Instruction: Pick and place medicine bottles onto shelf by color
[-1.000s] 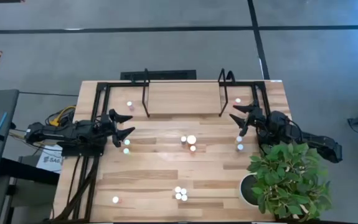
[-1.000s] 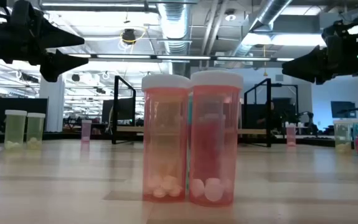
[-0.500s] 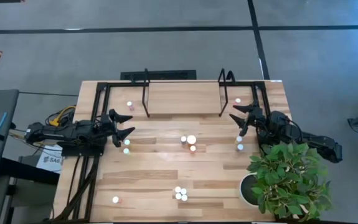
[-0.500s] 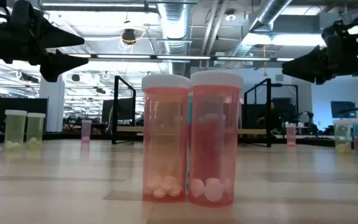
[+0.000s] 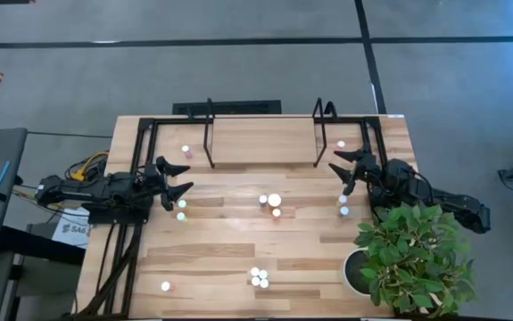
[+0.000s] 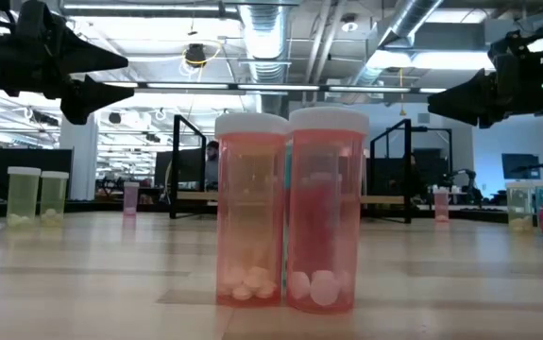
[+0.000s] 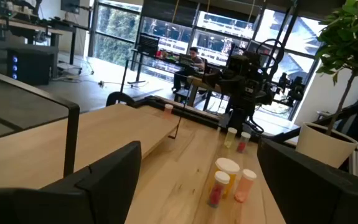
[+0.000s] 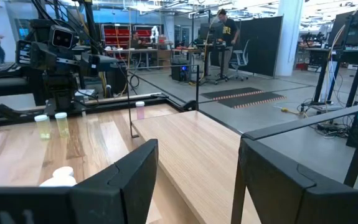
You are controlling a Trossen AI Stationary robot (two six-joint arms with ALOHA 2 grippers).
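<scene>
Small white-capped medicine bottles stand upright about the plank table. Two yellowish ones [image 5: 181, 209] stand by my left gripper, three [image 5: 270, 204] in the middle with one larger-capped, two [image 5: 343, 205] by my right gripper, four [image 5: 258, 278] near the front edge and one [image 5: 165, 286] at front left. Two pink ones [image 5: 186, 150] [image 5: 340, 144] stand beside the shelf [image 5: 260, 138] at the far side. My left gripper [image 5: 185, 178] is open and empty, above the table's left part. My right gripper [image 5: 341, 175] is open and empty, just before the shelf's right end.
A leafy plant [image 5: 412, 254] in a round white pot [image 5: 356, 272] stands at the front right, close beside my right arm. The shelf's two upright black hoops [image 5: 210, 134] [image 5: 323, 132] rise from its board. A person [image 8: 222, 37] stands in the room beyond the table.
</scene>
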